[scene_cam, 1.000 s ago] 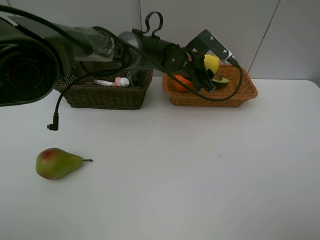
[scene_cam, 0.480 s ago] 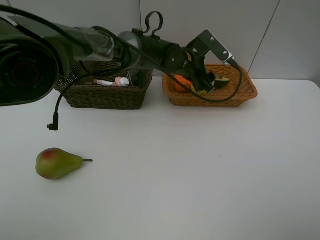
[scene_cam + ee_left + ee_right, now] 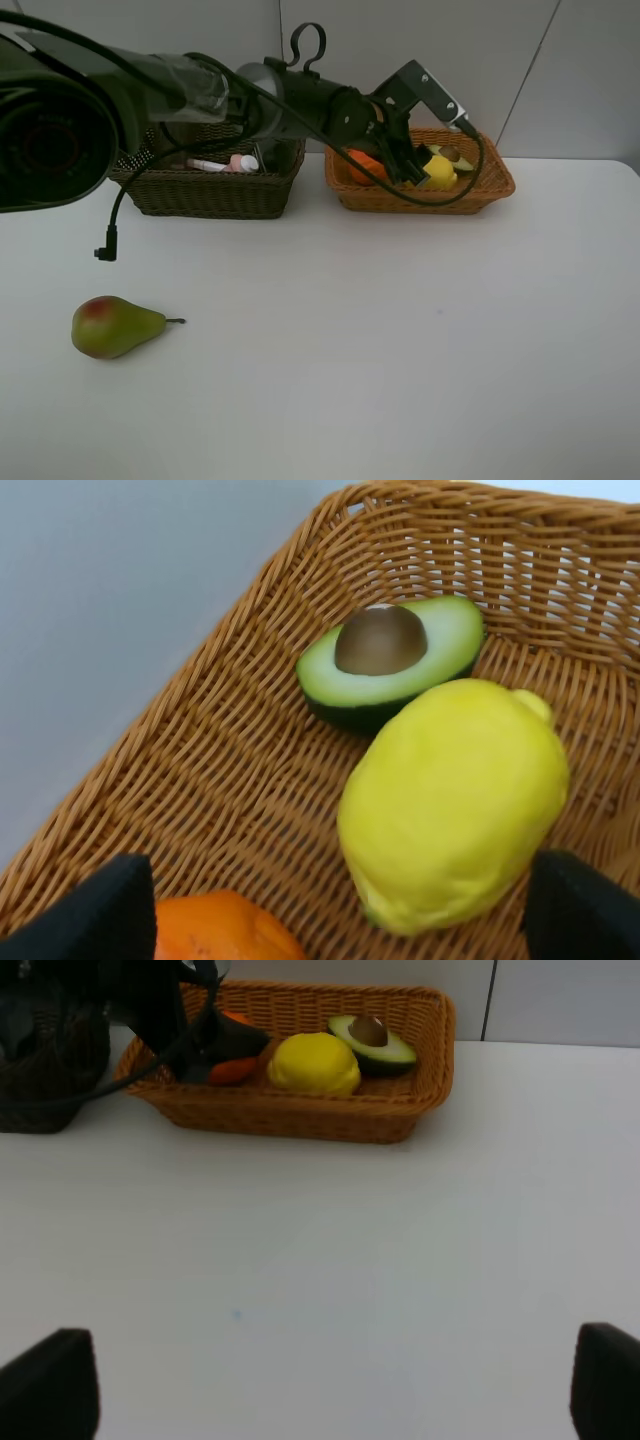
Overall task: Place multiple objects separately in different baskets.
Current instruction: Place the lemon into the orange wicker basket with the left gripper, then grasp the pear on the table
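My left gripper (image 3: 416,162) reaches across into the orange-tan basket (image 3: 430,200) and stands open, its black fingertips (image 3: 108,916) wide apart. The yellow lemon (image 3: 452,802) lies loose on the basket floor between them, touching neither. An avocado half (image 3: 385,658) lies beside the lemon, and an orange (image 3: 222,930) sits near one fingertip. The green-red pear (image 3: 112,326) rests on the table at front left. The dark brown basket (image 3: 205,192) holds a pink bottle (image 3: 240,163) and a white marker (image 3: 205,165). My right gripper (image 3: 325,1385) hangs open over bare table.
The left arm and its cable (image 3: 110,245) cover much of the dark brown basket, hiding part of its contents. Both baskets stand against the back wall. White tabletop (image 3: 380,340) spreads in front of them.
The left gripper opened and let go of the lemon, which dropped from above the orange-tan basket to its floor beside the avocado half. The pear and the right gripper stayed put.
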